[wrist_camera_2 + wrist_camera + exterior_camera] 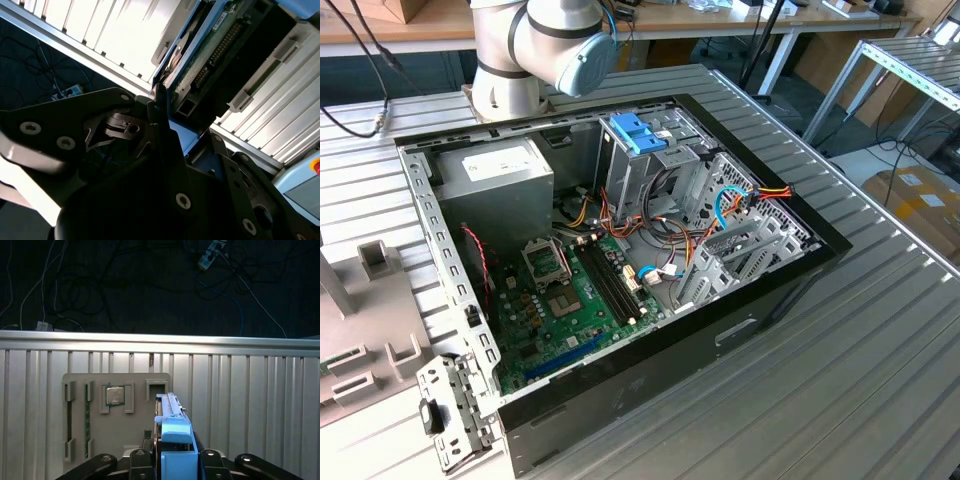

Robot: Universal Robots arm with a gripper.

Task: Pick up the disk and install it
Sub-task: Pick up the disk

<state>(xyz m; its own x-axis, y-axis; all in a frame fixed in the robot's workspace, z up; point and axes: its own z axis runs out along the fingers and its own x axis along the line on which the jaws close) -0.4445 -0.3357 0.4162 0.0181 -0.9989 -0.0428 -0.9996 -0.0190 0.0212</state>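
Note:
In the first wrist view the disk stands edge-on between the black fingers, with a light blue plastic piece on its near end. My gripper is shut on it, over the ribbed metal table beside a grey holder plate. The second wrist view shows the disk's green circuit-board face and pin connector rising out of the gripper. In the exterior view the open computer case lies on the table, with its metal drive cage and blue latch at the back.
The grey power-supply box and the green motherboard lie inside the case, among loose cables. The holder plate carries a square chip. Beyond the table edge is a dark floor with wires. The arm's base stands behind the case.

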